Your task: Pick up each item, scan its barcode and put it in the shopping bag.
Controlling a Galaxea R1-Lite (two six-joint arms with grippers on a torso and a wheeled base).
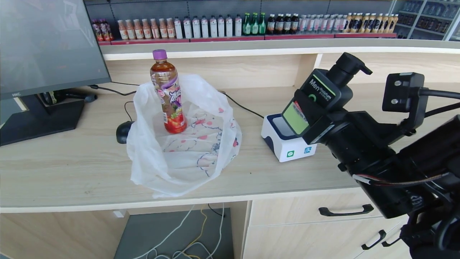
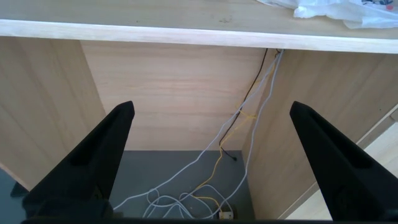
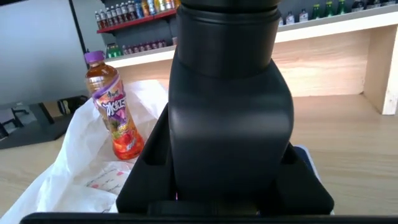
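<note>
The right gripper (image 1: 318,124) is clamped on a black pump bottle (image 1: 325,88), its fingers closed against the bottle's sides. The bottle is held tilted, pump head pointing up and away, just above the white scanner (image 1: 287,145) on the counter (image 1: 64,165); its green label faces up, away from the scanner's window. In the right wrist view the bottle (image 3: 227,106) stands between the fingers, with a corner of the scanner (image 3: 308,158) beside it.

The bag (image 1: 179,158), white plastic with a pink and blue print, sits open on the counter between a mouse (image 1: 123,131) and the scanner. A tea bottle (image 1: 169,97) with a purple cap stands upright inside it, toward the back.

The left gripper (image 2: 211,109) hangs about level with the counter's edge (image 2: 124,28), its fingers spread wide apart with nothing between them, facing a recess where cables (image 2: 217,168) trail to the floor.

A monitor (image 1: 46,39) stands on the counter's left end. Behind the counter, a shelf carries a row of drinks (image 1: 251,25).
</note>
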